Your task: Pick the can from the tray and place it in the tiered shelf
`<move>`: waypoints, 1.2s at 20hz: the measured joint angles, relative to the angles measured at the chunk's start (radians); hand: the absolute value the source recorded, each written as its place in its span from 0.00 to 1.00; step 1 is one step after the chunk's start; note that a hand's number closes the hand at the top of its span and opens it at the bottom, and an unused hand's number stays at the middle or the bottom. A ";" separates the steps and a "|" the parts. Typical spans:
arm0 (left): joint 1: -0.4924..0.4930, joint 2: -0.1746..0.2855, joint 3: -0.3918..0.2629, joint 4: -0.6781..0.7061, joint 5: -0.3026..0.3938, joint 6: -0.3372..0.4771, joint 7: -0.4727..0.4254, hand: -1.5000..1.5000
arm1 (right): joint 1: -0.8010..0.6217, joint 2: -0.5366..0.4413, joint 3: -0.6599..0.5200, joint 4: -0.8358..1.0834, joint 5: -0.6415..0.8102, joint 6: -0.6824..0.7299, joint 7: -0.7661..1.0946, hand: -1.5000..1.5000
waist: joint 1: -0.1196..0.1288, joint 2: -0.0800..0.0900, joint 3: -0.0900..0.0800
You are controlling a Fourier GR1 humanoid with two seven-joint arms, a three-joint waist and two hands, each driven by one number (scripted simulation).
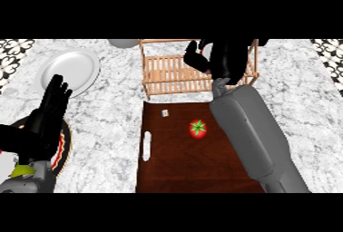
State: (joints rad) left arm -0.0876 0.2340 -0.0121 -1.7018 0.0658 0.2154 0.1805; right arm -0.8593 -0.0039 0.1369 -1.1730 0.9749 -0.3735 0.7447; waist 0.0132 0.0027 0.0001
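Marble-grey tabletop (107, 136) fills my monitor, with a dark wooden tray (194, 167) laid down its middle. My right forearm (251, 131) runs up along the tray's right side toward the far edge. There the slatted tiered shelf (167, 72) stands just beyond the tray's far end. A white plate (70, 70) sits to the shelf's left. Below it, my left hand (50, 113) rests open near the left edge, fingers up.

My right hand (224, 56) hangs over the right half of the shelf. Its fingers are curled in and its thumb stands off to the left. A red tomato (198, 128) is the only sizeable thing showing on the tray.

The can shows only as a bit of white and red between my right thumb and fingers: not on the tray, not on the visible slats. I judge it is wrapped inside the curled right hand and mostly hidden by it.

I expect a can to be stiff and light to middling in weight. Its smooth round wall could slip or roll if it tilts. The best hold is round the middle of the wall, thumb opposite the fingers, with the can upright. The flat base should meet the slats squarely before I let the fingers ease. The gaps between the slats could tip a can set down off level.
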 measured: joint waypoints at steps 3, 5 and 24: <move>0.008 -0.009 0.001 -0.001 -0.005 -0.003 -0.005 0.50 | -0.038 0.001 -0.024 0.087 -0.015 -0.056 -0.024 1.00 | 0.002 0.001 0.000; 0.002 -0.013 0.003 0.020 -0.010 -0.007 -0.019 0.50 | -0.060 0.001 -0.057 0.140 -0.050 -0.113 -0.051 0.00 | 0.004 0.002 0.000; 0.018 -0.028 0.040 0.011 -0.020 -0.040 -0.018 0.50 | -0.145 -0.018 -0.214 0.300 -0.389 -0.202 -0.396 0.00 | -0.005 -0.003 0.000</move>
State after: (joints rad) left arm -0.0696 0.2057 0.0275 -1.6909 0.0455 0.1749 0.1625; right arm -1.0045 -0.0216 -0.0768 -0.8730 0.5861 -0.5754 0.3490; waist 0.0078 0.0002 0.0002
